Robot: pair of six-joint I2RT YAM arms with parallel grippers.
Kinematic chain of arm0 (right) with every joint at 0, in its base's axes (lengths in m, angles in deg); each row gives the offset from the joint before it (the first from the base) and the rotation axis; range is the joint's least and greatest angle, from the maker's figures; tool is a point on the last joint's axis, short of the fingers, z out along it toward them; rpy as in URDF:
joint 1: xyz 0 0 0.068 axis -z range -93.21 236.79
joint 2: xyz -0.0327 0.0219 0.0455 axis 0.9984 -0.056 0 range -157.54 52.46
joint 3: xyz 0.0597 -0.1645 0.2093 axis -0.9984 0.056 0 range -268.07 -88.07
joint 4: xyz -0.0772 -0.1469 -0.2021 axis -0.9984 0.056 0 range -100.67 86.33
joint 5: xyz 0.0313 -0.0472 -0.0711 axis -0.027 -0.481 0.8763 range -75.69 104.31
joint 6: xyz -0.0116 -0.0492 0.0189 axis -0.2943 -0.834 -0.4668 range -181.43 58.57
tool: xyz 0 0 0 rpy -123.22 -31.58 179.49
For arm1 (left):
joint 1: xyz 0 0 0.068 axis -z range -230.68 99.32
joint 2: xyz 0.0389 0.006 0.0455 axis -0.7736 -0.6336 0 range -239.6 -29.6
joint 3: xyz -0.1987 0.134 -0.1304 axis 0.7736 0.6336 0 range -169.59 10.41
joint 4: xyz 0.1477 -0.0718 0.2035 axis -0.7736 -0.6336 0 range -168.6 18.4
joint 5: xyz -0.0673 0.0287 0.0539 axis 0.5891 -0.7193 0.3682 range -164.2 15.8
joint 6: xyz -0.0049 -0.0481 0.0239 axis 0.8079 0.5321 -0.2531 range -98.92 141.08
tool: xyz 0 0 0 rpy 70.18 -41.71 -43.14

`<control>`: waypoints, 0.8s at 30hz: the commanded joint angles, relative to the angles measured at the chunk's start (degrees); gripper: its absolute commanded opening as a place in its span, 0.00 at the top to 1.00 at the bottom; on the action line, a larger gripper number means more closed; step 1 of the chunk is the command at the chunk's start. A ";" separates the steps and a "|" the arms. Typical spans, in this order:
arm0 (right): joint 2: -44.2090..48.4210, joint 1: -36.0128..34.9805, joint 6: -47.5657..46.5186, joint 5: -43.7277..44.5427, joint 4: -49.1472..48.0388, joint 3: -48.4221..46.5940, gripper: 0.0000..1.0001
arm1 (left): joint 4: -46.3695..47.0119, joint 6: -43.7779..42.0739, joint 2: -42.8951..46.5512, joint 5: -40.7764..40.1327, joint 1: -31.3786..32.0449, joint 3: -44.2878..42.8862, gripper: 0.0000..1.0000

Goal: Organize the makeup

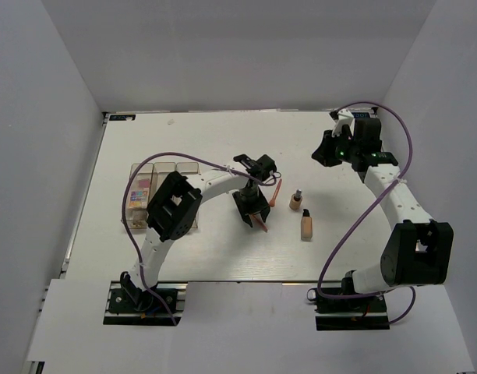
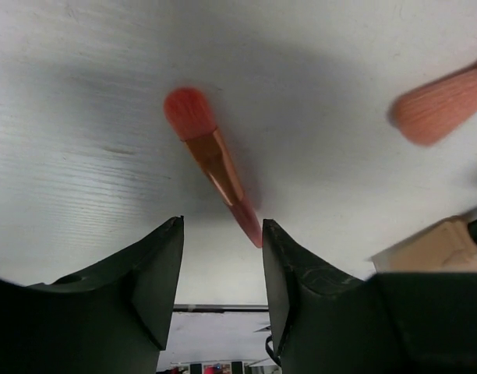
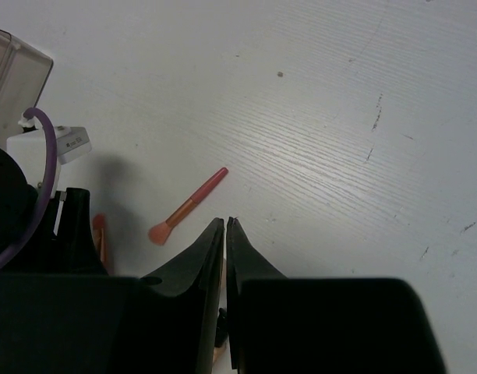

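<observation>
My left gripper [image 1: 254, 212] [image 2: 221, 224] is open and hangs low over the table. A coral-pink brush stick [image 2: 211, 160] [image 1: 262, 224] lies on the table just ahead of it, its handle tip at the inner edge of the right fingertip [image 2: 273, 234]. It is not held. The second coral brush [image 1: 276, 195] [image 2: 437, 109] [image 3: 188, 206] lies to the right. Two beige dark-capped bottles [image 1: 297, 199] [image 1: 306, 226] lie further right, and one shows in the left wrist view [image 2: 433, 249]. My right gripper [image 1: 325, 150] [image 3: 225, 223] is shut and empty, at the far right.
The clear acrylic box [image 1: 167, 173] [image 3: 16, 70] stands at the left. A colourful palette [image 1: 139, 195] lies in its left compartment, and my left arm's elbow hides its front. White walls close the table on three sides.
</observation>
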 commanded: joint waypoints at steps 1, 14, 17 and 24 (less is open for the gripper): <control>1.78 0.47 0.96 -1.94 -2.04 0.52 0.90 | -0.40 0.25 -0.56 -1.93 0.31 -0.65 0.45; 2.57 0.74 0.97 -3.70 -2.22 1.58 0.93 | 0.48 -1.94 -1.80 -4.57 0.31 -0.73 0.80; 2.48 0.74 0.53 -4.05 -1.95 1.40 0.93 | 0.65 -4.74 1.36 -9.13 0.31 -2.13 0.89; 2.48 0.47 -2.02 -9.41 -1.51 1.14 0.54 | 5.47 -20.11 14.71 -18.10 -2.24 -0.75 0.94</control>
